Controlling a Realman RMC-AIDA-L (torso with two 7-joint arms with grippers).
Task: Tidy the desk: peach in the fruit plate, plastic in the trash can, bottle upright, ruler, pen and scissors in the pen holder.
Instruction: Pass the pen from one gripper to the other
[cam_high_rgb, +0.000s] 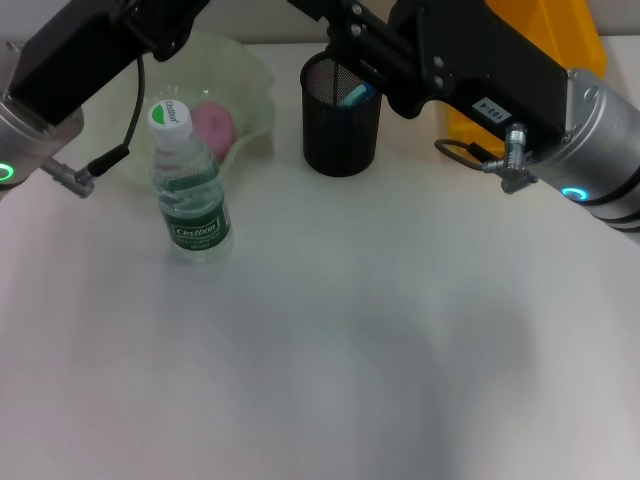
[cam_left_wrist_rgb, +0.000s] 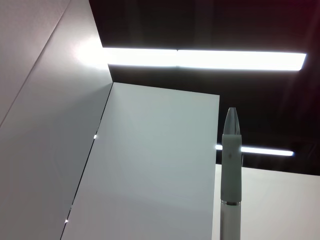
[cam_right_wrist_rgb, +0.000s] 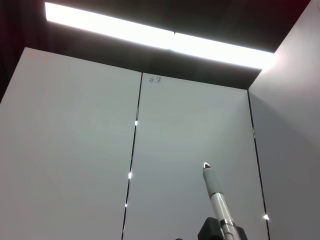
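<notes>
- Water bottle (cam_high_rgb: 190, 180) stands upright on the desk (cam_high_rgb: 330, 340), left of centre.
- Peach (cam_high_rgb: 213, 124) lies in the fruit plate (cam_high_rgb: 250, 95), upper left.
- Black mesh pen holder (cam_high_rgb: 340, 120) stands upper centre.
- Both arms reach off the top edge; their grippers' states cannot be told.

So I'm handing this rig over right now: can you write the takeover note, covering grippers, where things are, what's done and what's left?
Both arms are raised at the back of the desk, left over the fruit plate, right over the pen holder; neither gripper is in view.
Done: the peach is in the fruit plate; the bottle stands upright beside it; something blue sits in the pen holder.
Unclear: the ruler, scissors and plastic are not visible, so check them.
</notes>
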